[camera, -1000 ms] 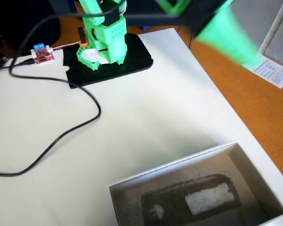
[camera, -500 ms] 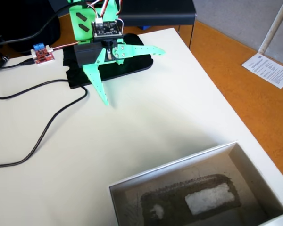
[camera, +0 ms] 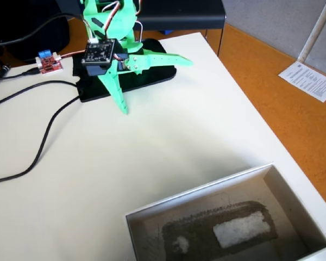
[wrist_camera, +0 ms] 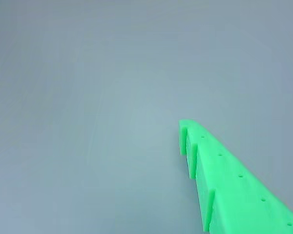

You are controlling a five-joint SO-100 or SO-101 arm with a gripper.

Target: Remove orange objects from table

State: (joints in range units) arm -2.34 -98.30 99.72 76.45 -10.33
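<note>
No orange object is visible on the table (camera: 168, 141) in either view. The green hand (camera: 155, 84) hangs above the table's far end, fingers spread wide, holding nothing. An open box (camera: 206, 190) sits near the front edge.

**Bright daylight, soft shadows, one washed-out close-up**

The fixed view is evenly lit and fairly sharp. A faint shadow spreads across the table (camera: 168, 147) below the gripper (camera: 155, 84). The wrist view is pale and hazy, with only a green finger (wrist_camera: 234, 185) crisp against a featureless grey surface.
</note>
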